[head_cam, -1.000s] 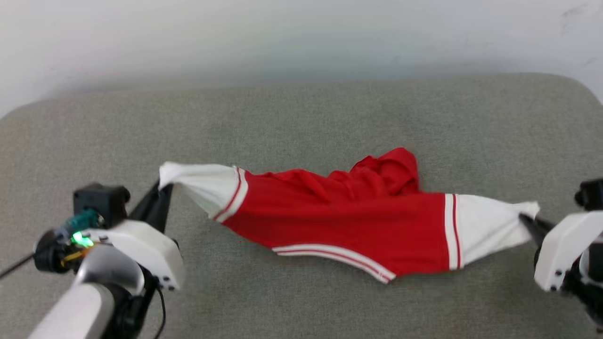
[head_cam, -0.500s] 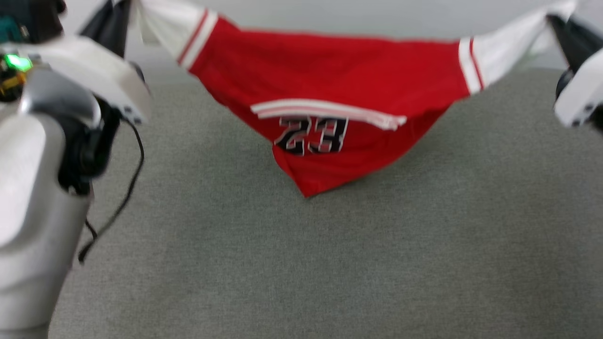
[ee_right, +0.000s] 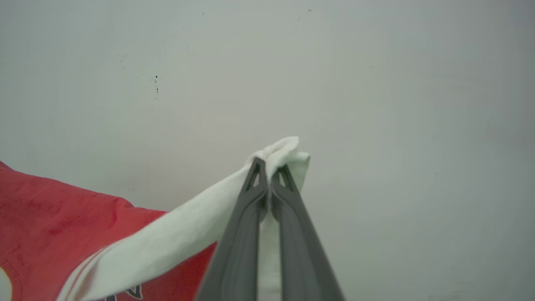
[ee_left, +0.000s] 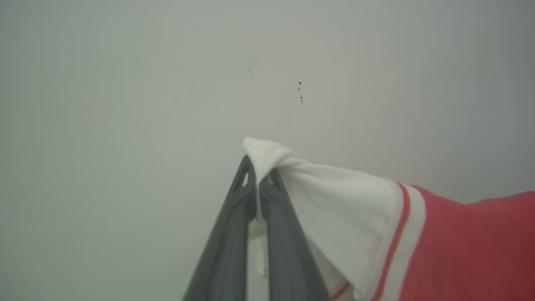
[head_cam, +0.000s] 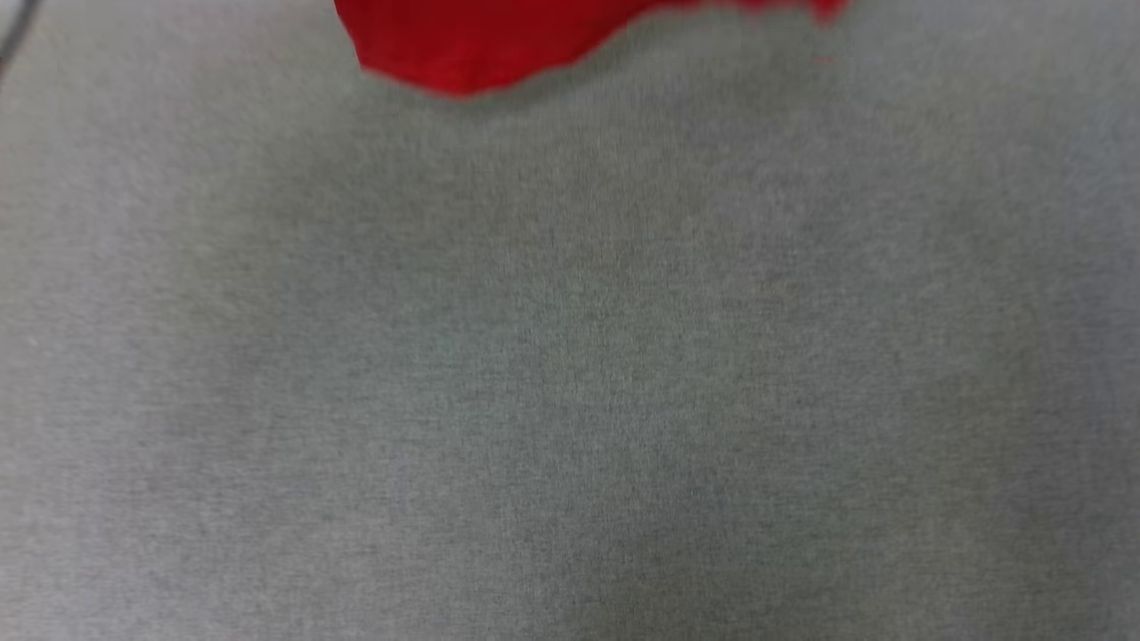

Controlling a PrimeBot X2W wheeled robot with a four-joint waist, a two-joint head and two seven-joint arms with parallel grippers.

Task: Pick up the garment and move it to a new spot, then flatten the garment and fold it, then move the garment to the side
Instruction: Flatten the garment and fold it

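- We see a grey woven fabric surface (head_cam: 570, 374) across almost the whole head view, blurred and flat.
- In both wrist views a plain pale grey wall (ee_left: 125, 104) stands behind the fingers.
- The garment (head_cam: 472, 44), a red knit basketball-style shirt with white sleeves, shows in the head view as a red lobe at the top edge, left of centre, over the grey surface. We cannot tell there whether it touches the surface.
- In the left wrist view its red body runs off the lower right of the frame; in the right wrist view it runs off the lower left.
- One white sleeve (ee_left: 334, 196) stretches from the centre of the left wrist view toward the lower right. The other white sleeve (ee_right: 179, 238) runs from the centre of the right wrist view down to the lower left.
- The left gripper (ee_left: 258, 186) has its two dark fingers pressed together, pinching the bunched end of its sleeve.
- The right gripper (ee_right: 269, 175) is likewise pressed together on the tip of its sleeve, a tuft of cloth poking above the fingertips.
- Red-and-white striped trim (ee_left: 403, 234) divides sleeve from red body.
- Part of a black white-outlined number (ee_right: 125, 292) shows at the bottom edge of the right wrist view.
- Small black specks (ee_left: 300, 90) mark the wall above centre.
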